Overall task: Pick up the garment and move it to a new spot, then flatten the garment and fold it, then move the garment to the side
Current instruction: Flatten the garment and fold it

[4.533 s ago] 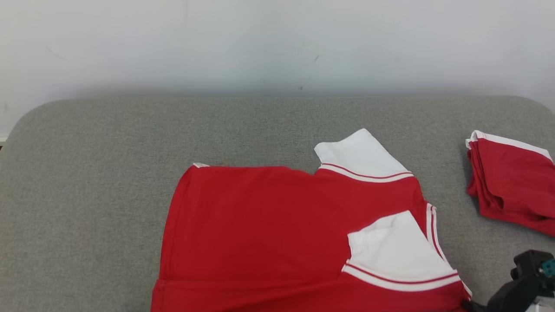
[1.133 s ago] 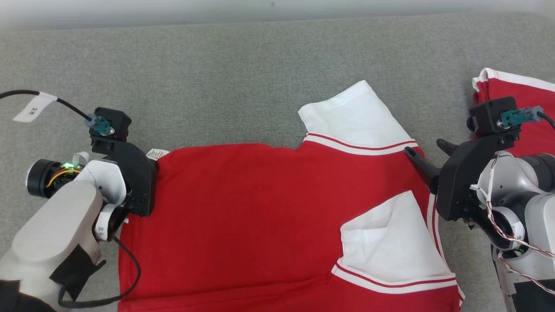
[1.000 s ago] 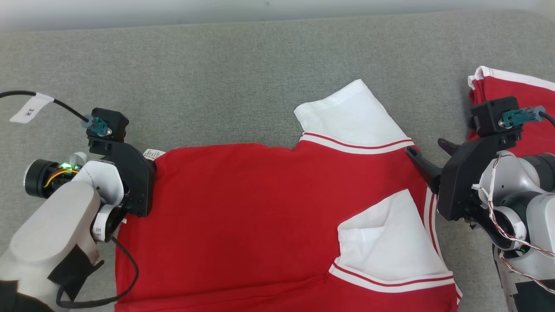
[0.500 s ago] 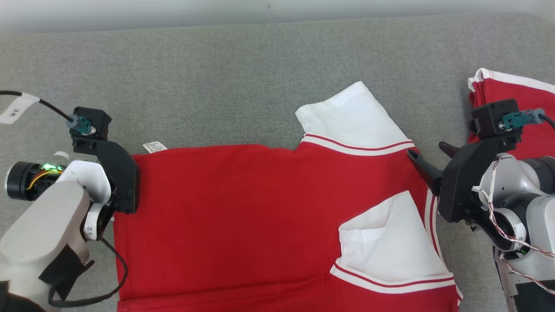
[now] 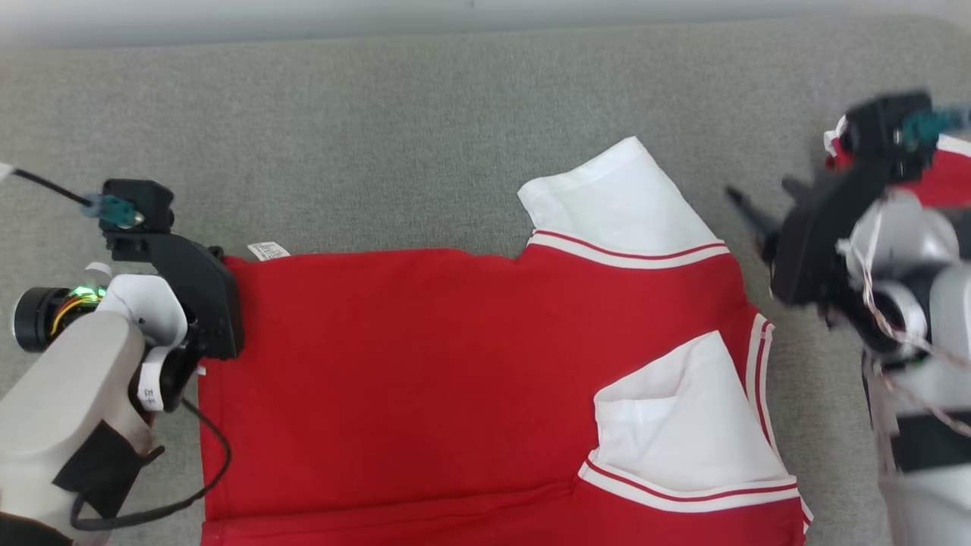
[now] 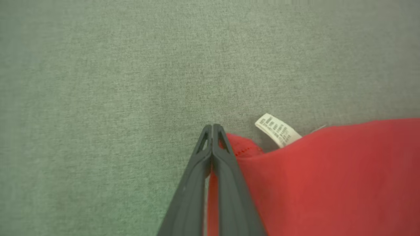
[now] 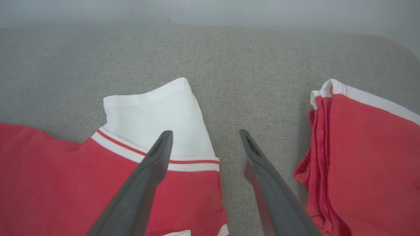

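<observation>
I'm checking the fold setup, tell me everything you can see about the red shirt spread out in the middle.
The red shirt looks like soft knit, lying mostly flat on the grey padded surface. Its sleeves are white with red-and-white striped trim: the far sleeve sticks out past the shirt's edge, the near sleeve is folded onto the body. A white care label pokes out at the far left corner, where the left gripper is shut on the fabric.

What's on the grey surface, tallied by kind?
Garments: 2 (shirt spread out, folded garment to its right)
Grippers: 2 (left gripper shut on the shirt's corner, right gripper open)
Labels: 1 (label at the shirt's corner)
Total: 5
</observation>
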### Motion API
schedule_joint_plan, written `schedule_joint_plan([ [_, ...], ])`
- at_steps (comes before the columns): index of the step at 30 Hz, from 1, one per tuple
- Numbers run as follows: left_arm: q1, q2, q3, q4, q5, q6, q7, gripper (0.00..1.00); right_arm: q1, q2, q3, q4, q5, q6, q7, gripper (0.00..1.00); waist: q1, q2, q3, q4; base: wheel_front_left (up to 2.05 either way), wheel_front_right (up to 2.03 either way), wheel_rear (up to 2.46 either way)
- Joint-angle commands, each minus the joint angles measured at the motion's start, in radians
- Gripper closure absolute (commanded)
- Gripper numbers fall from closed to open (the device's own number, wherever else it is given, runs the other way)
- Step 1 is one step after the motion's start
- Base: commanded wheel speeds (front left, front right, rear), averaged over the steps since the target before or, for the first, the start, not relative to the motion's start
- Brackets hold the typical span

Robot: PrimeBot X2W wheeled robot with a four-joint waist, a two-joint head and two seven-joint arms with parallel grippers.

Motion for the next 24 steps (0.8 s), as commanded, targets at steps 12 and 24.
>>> schedule_joint_plan([
  [12,-0.015,0.000,0.074,-0.067,-0.108,-0.028,0.025,1.00,-0.274,0.069,-0.024,0.344,-0.181,-0.002,0.080,0.00,0.0000,0.0000,0.076,0.045,0.00,0.00,0.00],
  [24,-0.021,-0.004,0.076,-0.129,-0.122,-0.021,0.035,1.00,-0.399,0.056,-0.009,0.546,-0.251,-0.002,-0.091,0.00,0.0000,0.0000,0.119,0.091,0.00,0.00,0.00],
])
